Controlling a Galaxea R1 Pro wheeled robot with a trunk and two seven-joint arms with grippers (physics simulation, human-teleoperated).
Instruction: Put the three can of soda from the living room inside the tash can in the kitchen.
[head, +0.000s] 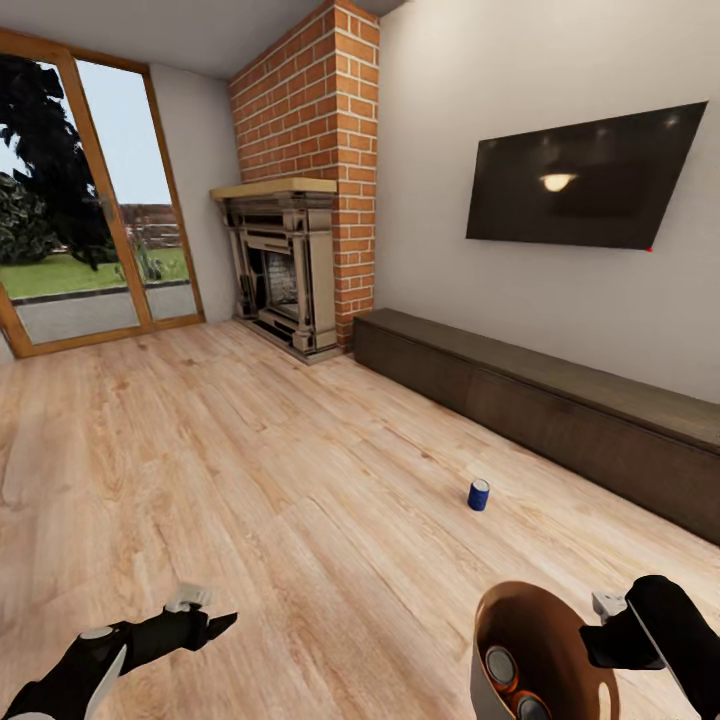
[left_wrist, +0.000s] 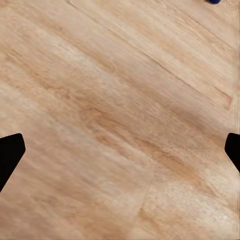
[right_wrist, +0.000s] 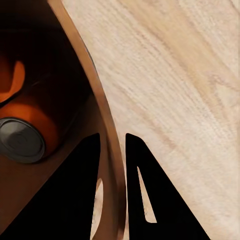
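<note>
A blue can of soda (head: 479, 494) stands upright on the wood floor of the living room, in front of the long low cabinet (head: 560, 400); its edge also peeks in as the blue can (left_wrist: 214, 1). The copper-brown tash can (head: 520, 620) hangs at the lower right. My right gripper (head: 603, 622) is shut on its rim. In the right wrist view the right gripper (right_wrist: 112, 137) has one finger on each side of the tash can wall (right_wrist: 95, 95). Two orange cans (head: 501, 667) lie inside it, one being the orange can (right_wrist: 30, 130). My left gripper (head: 208, 610) is open, and the left gripper (left_wrist: 120, 145) holds nothing.
A black television (head: 585, 180) hangs on the wall above the cabinet. A red brick column (head: 320, 110) with a fireplace (head: 285, 270) stands at the back. Glass doors (head: 90, 200) are at the far left. Wood floor (head: 250, 470) stretches between me and the blue can.
</note>
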